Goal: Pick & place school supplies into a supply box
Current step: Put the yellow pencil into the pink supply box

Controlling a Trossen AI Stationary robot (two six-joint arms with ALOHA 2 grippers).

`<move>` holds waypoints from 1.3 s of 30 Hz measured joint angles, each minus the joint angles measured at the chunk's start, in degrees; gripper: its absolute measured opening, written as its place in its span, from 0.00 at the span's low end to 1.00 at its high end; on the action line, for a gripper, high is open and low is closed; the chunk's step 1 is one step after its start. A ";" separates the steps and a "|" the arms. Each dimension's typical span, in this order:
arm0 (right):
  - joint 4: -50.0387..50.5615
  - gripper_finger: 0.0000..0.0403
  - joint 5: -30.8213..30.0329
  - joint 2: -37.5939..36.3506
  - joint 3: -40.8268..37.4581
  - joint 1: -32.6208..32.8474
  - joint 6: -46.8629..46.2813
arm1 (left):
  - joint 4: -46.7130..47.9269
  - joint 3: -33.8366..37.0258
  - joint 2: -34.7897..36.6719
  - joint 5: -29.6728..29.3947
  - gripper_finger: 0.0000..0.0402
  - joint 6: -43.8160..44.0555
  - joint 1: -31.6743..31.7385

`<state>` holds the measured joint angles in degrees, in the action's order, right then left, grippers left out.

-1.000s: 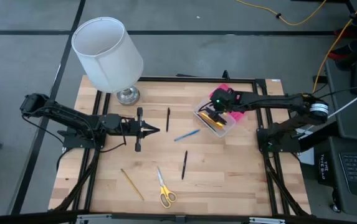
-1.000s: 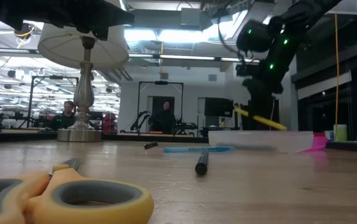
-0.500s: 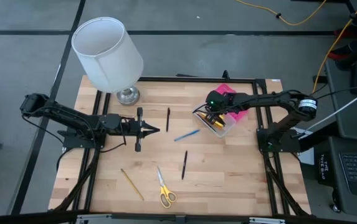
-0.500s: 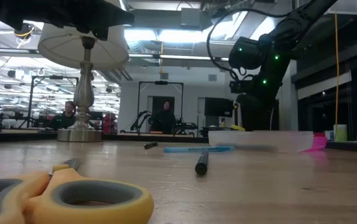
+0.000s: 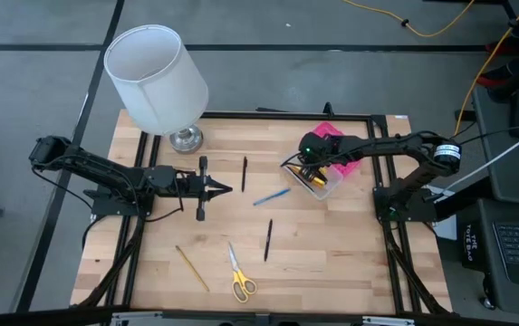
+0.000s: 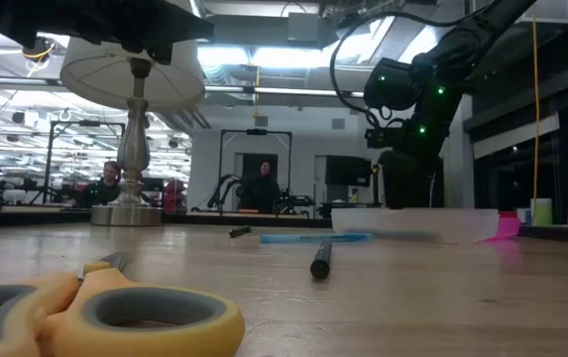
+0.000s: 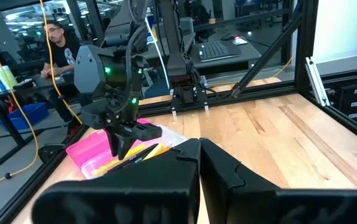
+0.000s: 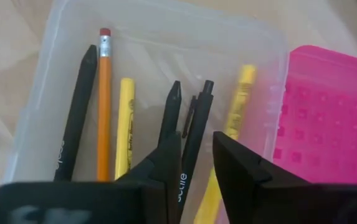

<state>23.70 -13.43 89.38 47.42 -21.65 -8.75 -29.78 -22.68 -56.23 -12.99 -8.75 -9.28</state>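
Observation:
The supply box (image 5: pixel 321 184), a clear tray with a pink lid (image 8: pixel 328 124) beside it, lies at the table's right. It holds several pens and pencils: black ones (image 8: pixel 75 112), an orange pencil (image 8: pixel 104 99) and yellow ones (image 8: pixel 237 112). My right gripper (image 8: pixel 197 168) points steeply down into the box, open, with a black pen (image 8: pixel 194 143) showing in the gap below. My left gripper (image 5: pixel 221 189) hangs level and shut above the table's left middle. On the table lie two black pens (image 5: pixel 245 173) (image 5: pixel 267 240), a blue pen (image 5: pixel 271 196), a yellow pencil (image 5: pixel 191 268) and yellow-handled scissors (image 5: pixel 238 274).
A lamp with a white shade (image 5: pixel 157 77) stands on its metal foot (image 5: pixel 186 139) at the far left corner. A black frame rail (image 5: pixel 286 116) runs round the table. Bare wood lies between the loose supplies and at the near right.
My right gripper has come down into the supply box with a yellow pencil that hung tilted from it above the tray. The pencil now lies in the box among the others, and it no longer sticks out from the fingers.

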 joint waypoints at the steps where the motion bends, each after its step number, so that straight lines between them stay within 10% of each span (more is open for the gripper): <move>1: 0.00 0.24 0.00 0.00 0.00 0.00 0.10 | 0.00 -0.01 0.00 0.00 0.01 0.00 0.00; 20: 3.28 0.21 4.08 -0.35 12.64 5.74 11.21 | 9.03 -0.01 -0.02 0.02 0.01 7.78 -0.08; 26: -7.64 0.02 7.96 -0.35 11.83 7.30 15.05 | 20.30 -3.07 -0.02 -2.52 0.01 15.00 -1.34; 39: -39.61 0.03 22.11 -0.31 -3.16 8.69 12.00 | 52.05 -16.74 -0.20 -8.41 0.01 22.00 -11.29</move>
<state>-15.91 8.68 89.08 44.26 -12.96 3.25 22.27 -39.43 -56.43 -21.41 13.25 -20.56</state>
